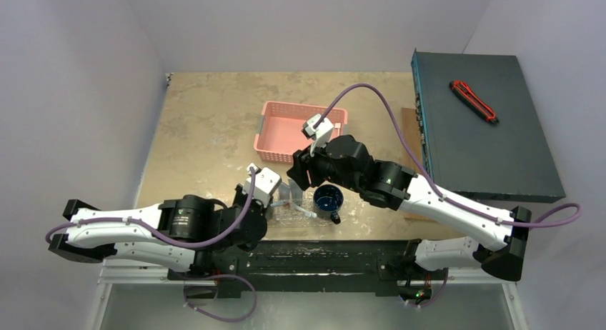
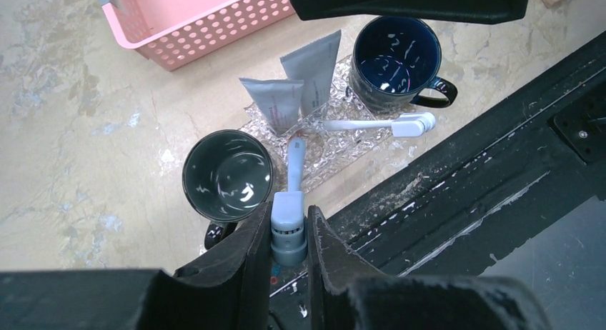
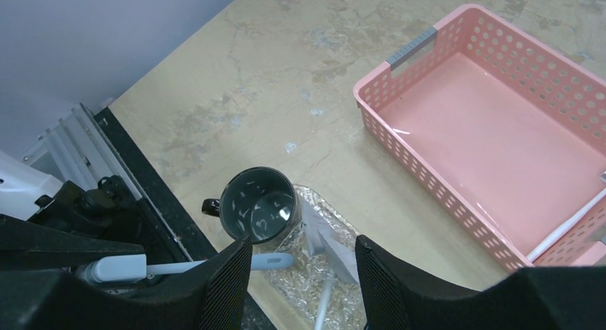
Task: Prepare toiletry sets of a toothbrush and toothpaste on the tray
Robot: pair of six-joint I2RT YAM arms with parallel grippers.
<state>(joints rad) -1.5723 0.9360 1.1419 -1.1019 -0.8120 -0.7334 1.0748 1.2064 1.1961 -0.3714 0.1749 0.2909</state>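
The left end effector [image 2: 289,237] is pinching a toothbrush [image 2: 295,166] by its thick grey end, over the tray [image 2: 325,162] at the table's [image 2: 86,151] near edge. The brush is looking light, stiff and slippery. The right end effector [image 3: 304,273] is hanging open and empty.

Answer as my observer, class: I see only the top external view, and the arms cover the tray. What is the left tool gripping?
Observer: The left tool is shut on the covered head of a toothbrush, and the handle reaches over the tray.
Operator: I see one mug. Any others?
Observer: Yes, a grey mug stands by the tray's end, beside the held brush.
Operator: Is the pink basket empty?
Observer: No. The right wrist view shows a thin white stick, probably another toothbrush, lying in a corner of the pink basket.
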